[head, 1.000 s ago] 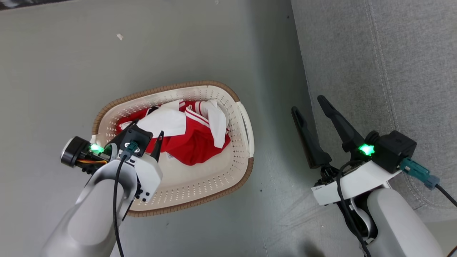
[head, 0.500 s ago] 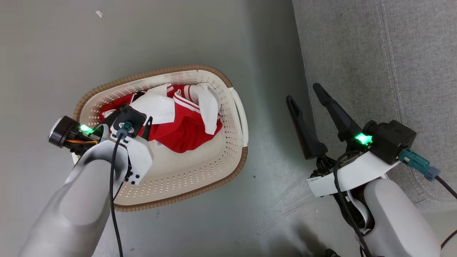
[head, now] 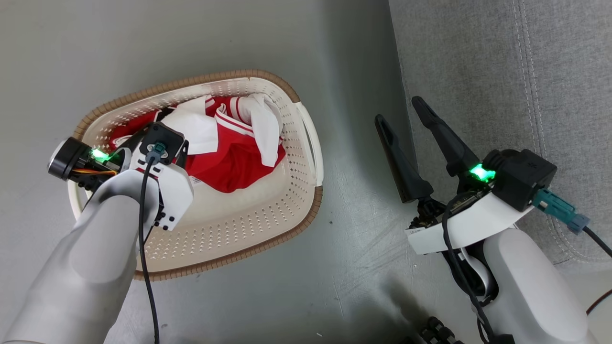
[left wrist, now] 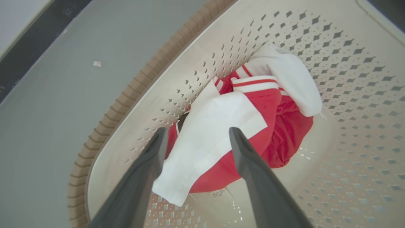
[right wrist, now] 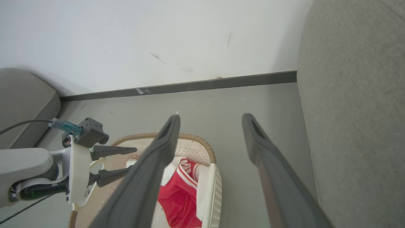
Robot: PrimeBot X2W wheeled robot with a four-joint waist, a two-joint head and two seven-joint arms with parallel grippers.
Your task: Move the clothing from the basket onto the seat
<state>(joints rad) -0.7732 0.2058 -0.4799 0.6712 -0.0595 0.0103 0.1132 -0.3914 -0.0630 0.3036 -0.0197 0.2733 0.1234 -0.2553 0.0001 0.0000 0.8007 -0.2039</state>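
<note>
The clothing [head: 239, 160], red with white panels and stripe trim, lies bunched in the far half of the cream basket [head: 248, 215] on the floor. My left gripper [left wrist: 198, 130] hangs inside the basket just above the heap, open, its two fingers straddling a white panel of the clothing [left wrist: 208, 126] without closing on it. In the head view its wrist covers the fingers. My right gripper [head: 398, 109] is open and empty, held over the floor between the basket and the grey seat [head: 502, 71], right by the seat's edge.
Grey floor surrounds the basket. A white wall with a dark baseboard [right wrist: 190, 87] runs beyond it. Another grey upholstered piece [right wrist: 22, 101] stands at the far left of the right wrist view. A small white scrap [left wrist: 97, 63] lies on the floor outside the basket's rim.
The head camera has shifted, so the basket sits higher and further left in the picture. My left gripper has dipped deeper over the clothing. Both grippers stay open.
</note>
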